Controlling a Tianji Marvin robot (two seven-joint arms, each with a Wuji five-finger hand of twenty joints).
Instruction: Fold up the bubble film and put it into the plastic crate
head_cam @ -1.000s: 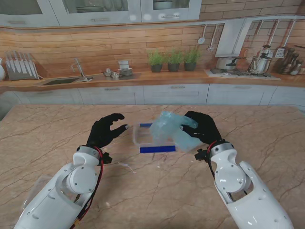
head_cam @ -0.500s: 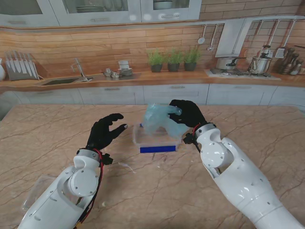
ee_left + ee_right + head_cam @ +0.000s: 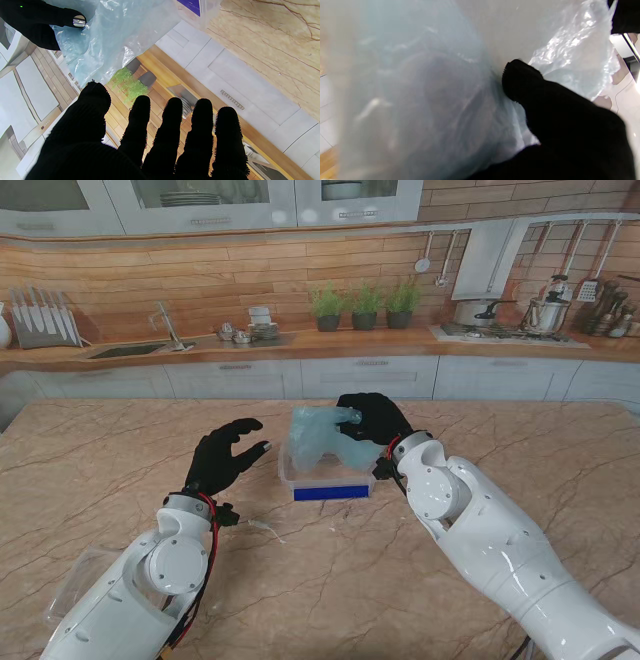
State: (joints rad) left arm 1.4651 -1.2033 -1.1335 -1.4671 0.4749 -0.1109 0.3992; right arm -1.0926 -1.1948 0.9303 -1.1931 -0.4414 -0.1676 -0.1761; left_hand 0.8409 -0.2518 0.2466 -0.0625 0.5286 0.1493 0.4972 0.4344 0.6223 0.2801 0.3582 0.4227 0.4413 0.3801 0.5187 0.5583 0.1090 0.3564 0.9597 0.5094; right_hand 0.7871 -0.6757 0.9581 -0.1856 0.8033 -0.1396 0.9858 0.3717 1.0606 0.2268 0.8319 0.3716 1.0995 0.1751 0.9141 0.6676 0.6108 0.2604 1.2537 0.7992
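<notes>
Your right hand (image 3: 372,420) has its fingers closed on the crumpled pale-blue bubble film (image 3: 320,437), holding it bunched over the clear plastic crate (image 3: 333,480) with the blue label, which sits on the marble table (image 3: 90,480) between your two arms. From the stand view the film's lower folds seem to dip inside the crate's rim, though the right wrist camera is too smothered in film (image 3: 420,100) to confirm it. Your left hand (image 3: 222,457) hovers just left of the crate with fingers (image 3: 172,130) spread, holding nothing
</notes>
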